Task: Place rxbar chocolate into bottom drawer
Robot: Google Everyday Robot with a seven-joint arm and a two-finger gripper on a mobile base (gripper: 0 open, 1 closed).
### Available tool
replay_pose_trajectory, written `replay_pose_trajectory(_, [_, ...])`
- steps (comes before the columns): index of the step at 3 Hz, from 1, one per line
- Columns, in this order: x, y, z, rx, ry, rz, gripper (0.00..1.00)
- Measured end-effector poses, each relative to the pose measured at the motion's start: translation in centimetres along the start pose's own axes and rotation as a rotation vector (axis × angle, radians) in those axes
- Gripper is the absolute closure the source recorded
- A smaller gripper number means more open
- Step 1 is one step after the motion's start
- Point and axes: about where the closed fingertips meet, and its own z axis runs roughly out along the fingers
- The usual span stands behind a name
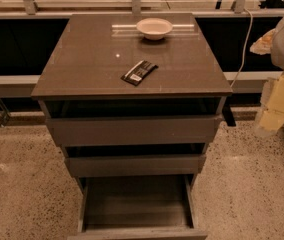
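Rxbar chocolate (139,72), a small flat bar in a black wrapper with white marks, lies askew near the middle of the glossy grey-brown worktop (82,59); a round white bowl (154,28) sits at its 12 o'clock. The wide grey-brown bottom drawer (137,204) stands pulled out. The pale end effector (277,104) hangs at the worktop's 3 o'clock, apart from it; open or closed, I cannot tell.

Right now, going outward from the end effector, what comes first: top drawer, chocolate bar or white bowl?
End effector: right edge, beside the cabinet.
1. top drawer, its right end.
2. rxbar chocolate, front of the top.
3. white bowl, at the back.
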Motion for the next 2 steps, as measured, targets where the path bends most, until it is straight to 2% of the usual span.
replay_pose_trajectory(1, [0.0, 0.0, 0.0, 0.0, 0.0, 0.0, 0.0])
replay_pose_trajectory(2, [-2.5, -1.8, 1.5, 0.015, -0.104, -0.004, 0.0])
